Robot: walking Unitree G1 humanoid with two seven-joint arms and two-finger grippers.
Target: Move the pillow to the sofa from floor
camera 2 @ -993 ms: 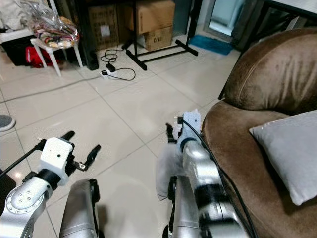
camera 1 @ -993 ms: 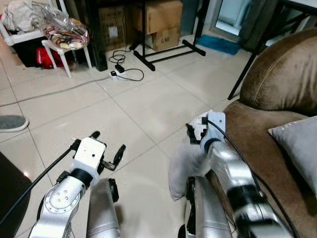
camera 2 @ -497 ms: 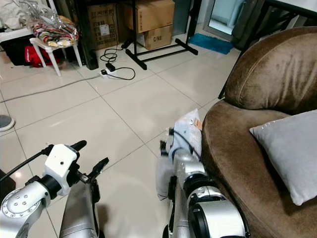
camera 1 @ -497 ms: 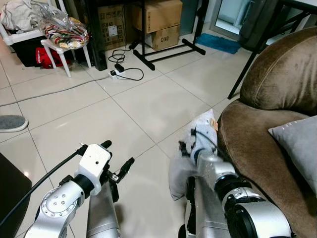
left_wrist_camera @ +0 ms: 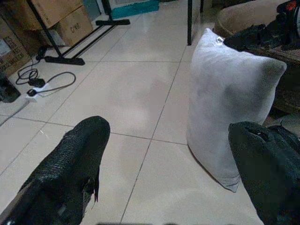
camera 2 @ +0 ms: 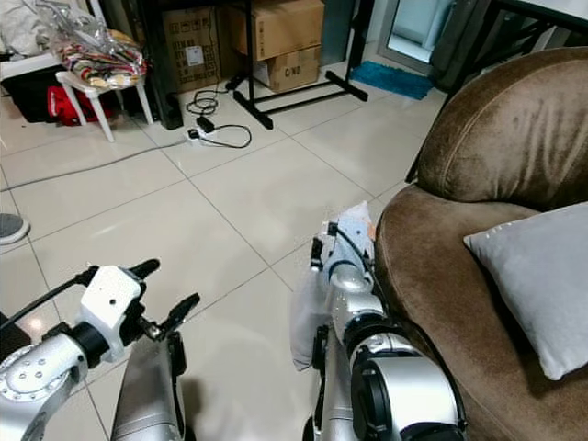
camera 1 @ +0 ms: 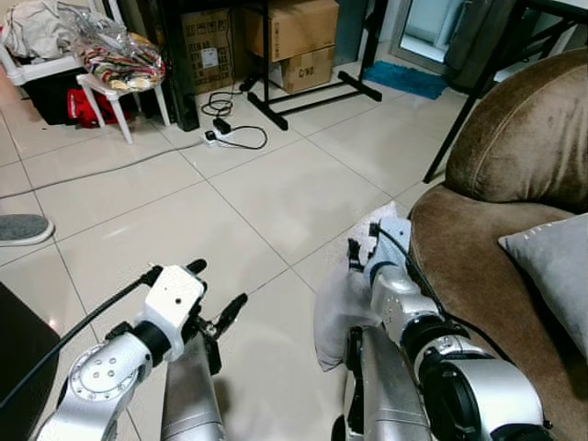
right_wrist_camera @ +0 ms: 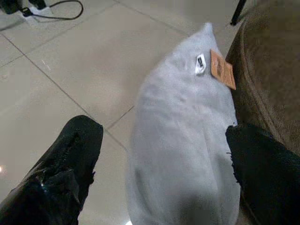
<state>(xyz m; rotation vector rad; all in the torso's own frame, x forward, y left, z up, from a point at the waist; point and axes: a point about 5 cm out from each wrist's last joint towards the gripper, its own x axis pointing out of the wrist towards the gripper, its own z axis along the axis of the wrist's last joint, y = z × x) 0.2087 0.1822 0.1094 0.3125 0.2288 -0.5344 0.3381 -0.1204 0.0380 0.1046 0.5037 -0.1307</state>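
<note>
A white pillow [camera 1: 338,308] stands on edge on the tiled floor, leaning against the front of the brown sofa [camera 1: 478,239]. It carries a small orange tag [right_wrist_camera: 221,69] near its top corner. My right gripper [camera 1: 366,246] is low at the pillow, below its top corner, open, with its black fingers [right_wrist_camera: 75,154] spread to either side of the pillow [right_wrist_camera: 183,140]. My left gripper [camera 1: 216,287] is low over the floor to the pillow's left, open and apart from it. In the left wrist view the pillow [left_wrist_camera: 229,103] stands ahead to the right, partly behind the right finger.
A grey cushion [camera 1: 556,266] lies on the sofa seat. Farther back are a power strip with cable [camera 1: 225,133], a black stand's feet [camera 1: 303,92], cardboard boxes [camera 1: 294,28], a white chair with bags [camera 1: 119,64] and a blue mat [camera 1: 404,81]. A shoe [camera 1: 23,227] lies at the left.
My right wrist has dropped and drawn back, now turned down at the pillow. The left gripper has slid a little lower and to the right. The pillow stays put.
</note>
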